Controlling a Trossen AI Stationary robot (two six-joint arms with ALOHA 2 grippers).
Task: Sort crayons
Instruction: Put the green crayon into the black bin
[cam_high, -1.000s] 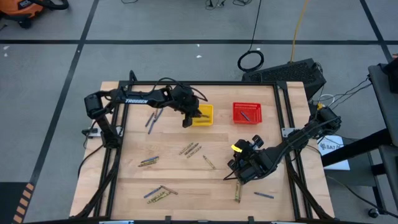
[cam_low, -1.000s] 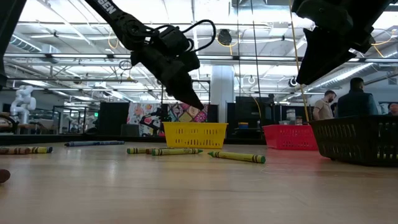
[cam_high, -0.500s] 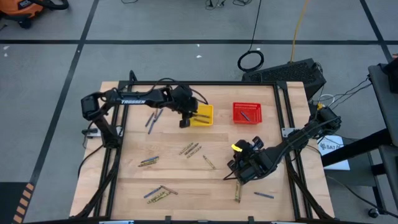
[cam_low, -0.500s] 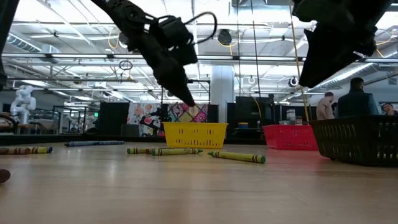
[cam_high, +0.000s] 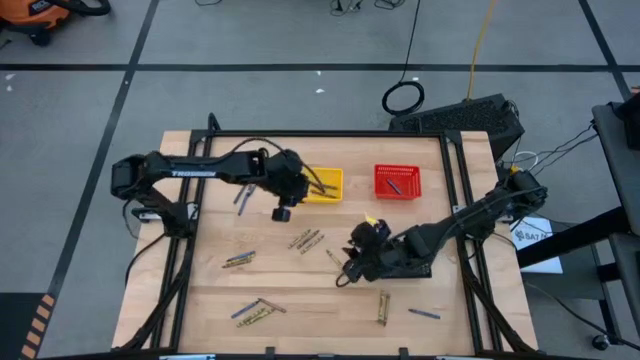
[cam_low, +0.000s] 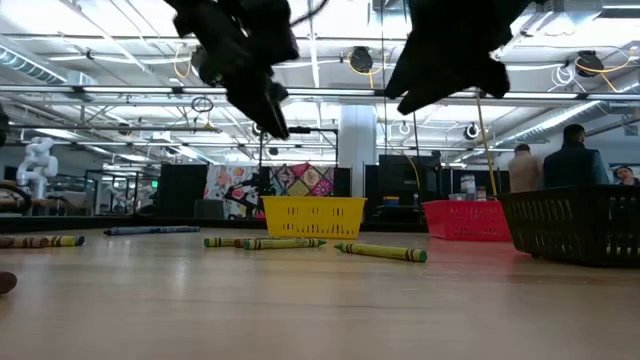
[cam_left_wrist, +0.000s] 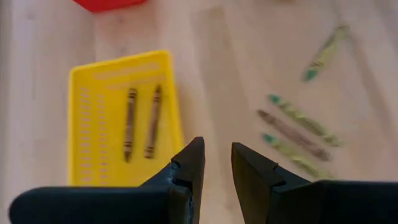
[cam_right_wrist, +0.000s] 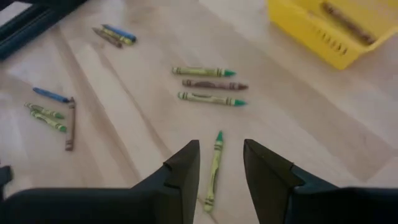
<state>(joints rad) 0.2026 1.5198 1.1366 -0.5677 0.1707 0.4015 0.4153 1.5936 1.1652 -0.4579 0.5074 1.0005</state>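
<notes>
The wooden table (cam_high: 210, 290) carries scattered crayons (cam_high: 306, 240). The left gripper (cam_high: 281, 213) has pulled back from the yellow basket (cam_high: 330, 186), its fingers parted and empty, while two brown crayons (cam_left_wrist: 140, 122) lie in that basket, so a drop looks finished. The right gripper (cam_high: 350, 270) has swung inward from the near right side and now hangs unclenched over a single olive crayon (cam_right_wrist: 212, 169), probably the next pick. Bare wood around that crayon leaves room to descend.
</notes>
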